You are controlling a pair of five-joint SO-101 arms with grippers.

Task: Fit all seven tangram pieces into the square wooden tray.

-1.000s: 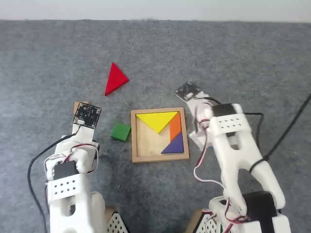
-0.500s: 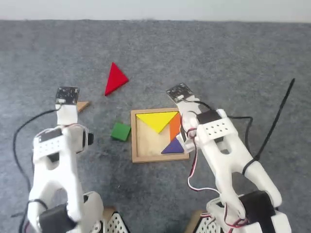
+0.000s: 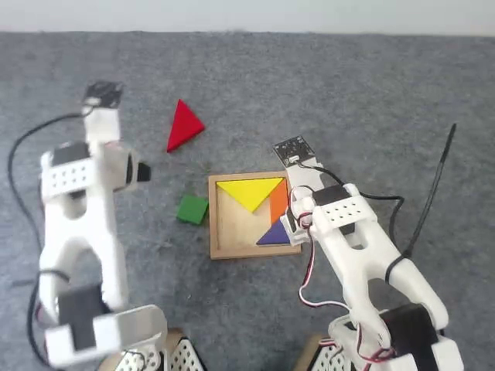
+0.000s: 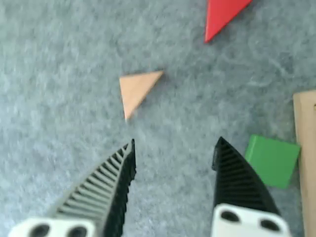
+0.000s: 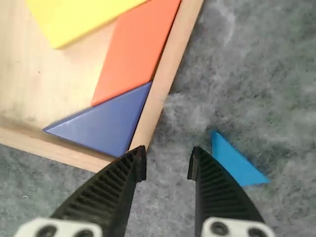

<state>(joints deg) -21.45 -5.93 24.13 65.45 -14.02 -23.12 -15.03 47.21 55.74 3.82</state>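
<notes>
The square wooden tray (image 3: 216, 232) holds a yellow triangle (image 3: 249, 192), an orange parallelogram (image 3: 279, 202) and a dark blue triangle (image 3: 274, 232). On the carpet lie a green square (image 3: 192, 209) left of the tray and a red triangle (image 3: 184, 125) farther back. My left gripper (image 4: 174, 148) hangs open above bare carpet, short of a tan triangle (image 4: 137, 89), with the green square (image 4: 271, 160) beside one finger. My right gripper (image 5: 167, 155) is open with a narrow gap and holds nothing. It is over the tray's right rim (image 5: 168, 84), next to a light blue triangle (image 5: 234, 160).
Grey carpet covers the table. The left arm (image 3: 77, 178) stands tall at the left. The right arm (image 3: 344, 212) leans over the tray's right edge. Open carpet lies behind and to the right of the tray.
The left arm has risen and swung back and to the left, away from the green square. The right arm shifted slightly toward the tray's right edge.
</notes>
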